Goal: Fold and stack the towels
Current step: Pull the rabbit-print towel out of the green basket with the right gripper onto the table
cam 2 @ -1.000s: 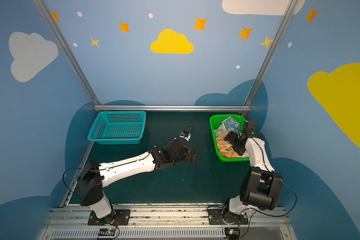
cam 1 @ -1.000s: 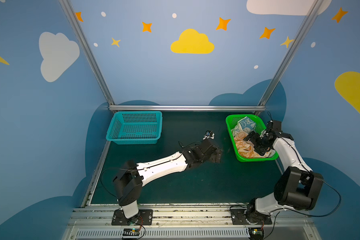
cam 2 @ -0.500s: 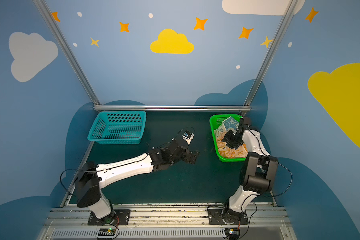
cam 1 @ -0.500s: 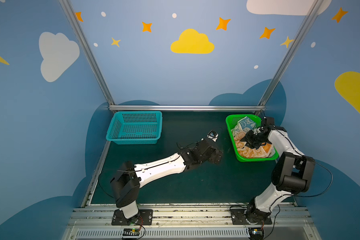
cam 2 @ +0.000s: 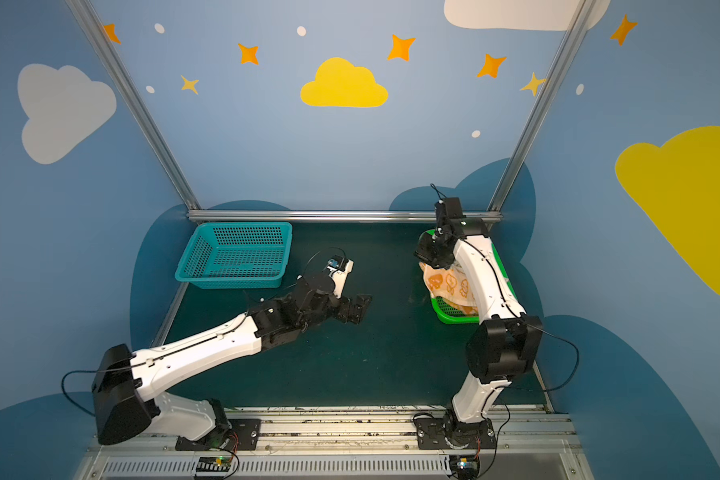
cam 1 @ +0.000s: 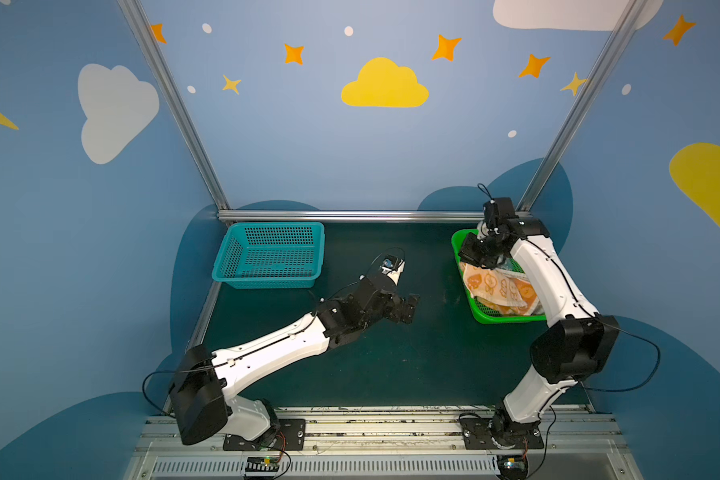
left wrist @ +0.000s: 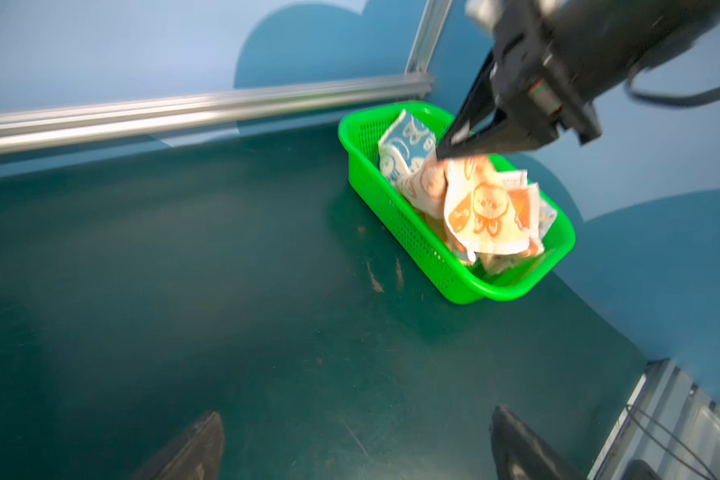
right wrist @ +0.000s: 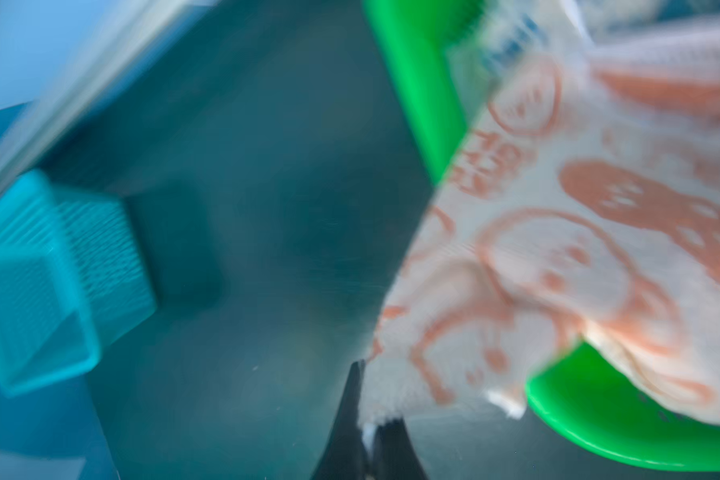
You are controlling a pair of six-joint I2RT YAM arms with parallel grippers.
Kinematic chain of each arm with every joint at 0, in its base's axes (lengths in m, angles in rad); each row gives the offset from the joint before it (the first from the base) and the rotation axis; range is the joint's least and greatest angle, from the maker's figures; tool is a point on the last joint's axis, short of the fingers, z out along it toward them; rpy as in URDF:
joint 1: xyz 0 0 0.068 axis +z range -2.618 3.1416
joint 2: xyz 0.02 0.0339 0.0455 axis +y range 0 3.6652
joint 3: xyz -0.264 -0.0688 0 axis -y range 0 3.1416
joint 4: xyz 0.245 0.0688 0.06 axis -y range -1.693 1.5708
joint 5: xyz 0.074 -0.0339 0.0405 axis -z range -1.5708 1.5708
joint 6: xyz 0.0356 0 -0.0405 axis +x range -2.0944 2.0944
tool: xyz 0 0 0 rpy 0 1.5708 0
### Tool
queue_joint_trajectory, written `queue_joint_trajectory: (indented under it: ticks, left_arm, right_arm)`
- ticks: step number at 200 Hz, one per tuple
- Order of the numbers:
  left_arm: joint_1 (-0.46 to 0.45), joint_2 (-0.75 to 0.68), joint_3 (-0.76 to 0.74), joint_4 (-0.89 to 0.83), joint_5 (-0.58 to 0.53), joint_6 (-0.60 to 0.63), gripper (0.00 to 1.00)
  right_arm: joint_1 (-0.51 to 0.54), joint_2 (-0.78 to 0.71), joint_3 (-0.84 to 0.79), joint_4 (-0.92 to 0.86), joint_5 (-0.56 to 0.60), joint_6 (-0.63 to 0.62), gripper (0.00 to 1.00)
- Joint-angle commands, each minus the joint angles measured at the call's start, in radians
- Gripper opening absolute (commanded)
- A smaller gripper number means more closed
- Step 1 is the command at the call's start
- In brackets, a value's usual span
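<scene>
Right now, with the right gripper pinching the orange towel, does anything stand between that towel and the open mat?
Yes. The orange towel hangs partly inside the green basket, so its wall facing the mat stands between them. Beyond it, the open left gripper hovers over the mat's middle; nothing else shows.
</scene>
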Motion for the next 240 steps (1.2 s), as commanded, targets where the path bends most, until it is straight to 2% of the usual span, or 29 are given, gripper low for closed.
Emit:
queue_joint_trajectory:
  ticks: [1, 18, 36, 48, 67, 84, 85, 93, 108, 114, 121, 138, 156, 179, 208, 240]
  left_arm:
    - [0.056, -0.055, -0.023, 0.003, -0.030, -0.015, 0.99]
    - [0.076, -0.074, -0.025, -0.002, -0.060, -0.020, 0.99]
    - [0.087, -0.080, -0.029, -0.006, -0.092, -0.028, 0.99]
    - [0.095, -0.080, -0.033, -0.009, -0.110, -0.036, 0.99]
    - [0.114, -0.065, -0.039, -0.029, -0.121, -0.077, 0.99]
    - [0.124, -0.048, -0.039, -0.054, -0.119, -0.101, 0.99]
    - [0.124, -0.046, -0.038, -0.057, -0.119, -0.103, 0.99]
    - [0.129, -0.040, -0.038, -0.071, -0.119, -0.114, 0.99]
    - [0.138, -0.027, -0.032, -0.100, -0.116, -0.132, 0.99]
    - [0.142, -0.023, -0.031, -0.114, -0.113, -0.140, 0.99]
    - [0.150, -0.018, -0.026, -0.134, -0.108, -0.151, 0.99]
    - [0.172, -0.011, -0.027, -0.178, -0.082, -0.177, 0.99]
    - [0.205, -0.009, -0.049, -0.199, -0.014, -0.196, 0.99]
    - [0.269, -0.002, -0.092, -0.227, 0.099, -0.257, 0.99]
    - [0.321, -0.021, -0.153, -0.224, 0.147, -0.310, 0.99]
    - [0.335, -0.057, -0.163, -0.237, 0.156, -0.298, 0.99]
  right_arm:
    - [0.134, 0.004, 0.182, -0.060, -0.012, -0.096, 0.00]
    - [0.220, -0.003, 0.242, 0.000, -0.045, -0.167, 0.00]
    - [0.254, -0.059, 0.142, 0.151, -0.080, -0.147, 0.00]
    - [0.233, -0.101, 0.020, 0.269, -0.088, -0.115, 0.00]
    - [0.169, -0.075, -0.072, 0.292, -0.161, -0.074, 0.00]
    - [0.142, -0.035, -0.150, 0.314, -0.211, -0.067, 0.20]
    - [0.140, -0.028, -0.157, 0.313, -0.213, -0.068, 0.24]
    - [0.131, -0.002, -0.177, 0.307, -0.228, -0.073, 0.37]
    - [0.115, 0.042, -0.184, 0.271, -0.233, -0.070, 0.49]
    - [0.110, 0.064, -0.176, 0.244, -0.221, -0.071, 0.58]
    - [0.108, 0.081, -0.166, 0.217, -0.209, -0.075, 0.64]
    - [0.113, 0.134, -0.116, 0.112, -0.187, -0.084, 0.74]
    - [0.137, 0.168, -0.103, 0.050, -0.183, -0.115, 0.76]
    - [0.185, 0.193, -0.169, 0.073, -0.237, -0.117, 0.77]
    - [0.286, 0.251, -0.245, 0.157, -0.290, -0.075, 0.78]
    - [0.381, 0.370, -0.194, 0.208, -0.374, -0.035, 0.81]
